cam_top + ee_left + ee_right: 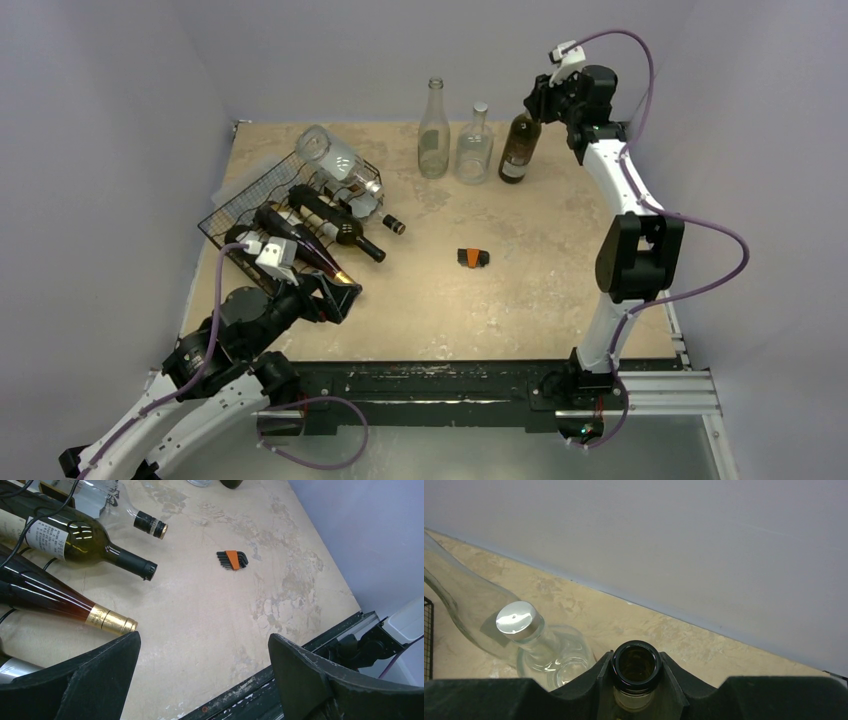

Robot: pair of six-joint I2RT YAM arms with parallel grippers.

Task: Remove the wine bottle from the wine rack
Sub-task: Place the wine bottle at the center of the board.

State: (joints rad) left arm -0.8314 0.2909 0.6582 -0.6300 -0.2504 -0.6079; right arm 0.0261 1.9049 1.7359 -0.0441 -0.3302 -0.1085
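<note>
The black wire wine rack sits at the table's left and carries several lying bottles. Among them are a dark green labelled one and a reddish one with a gold foil neck. A dark wine bottle stands upright on the table by the back wall, off the rack. My right gripper is shut on its open neck. My left gripper hangs open and holds nothing, just in front of the rack beside the gold foil neck.
Two clear glass bottles stand left of the held bottle; the capped one is close to my right fingers. A black and orange hex key set lies mid-table. Walls enclose the back and sides; a metal rail runs along the front.
</note>
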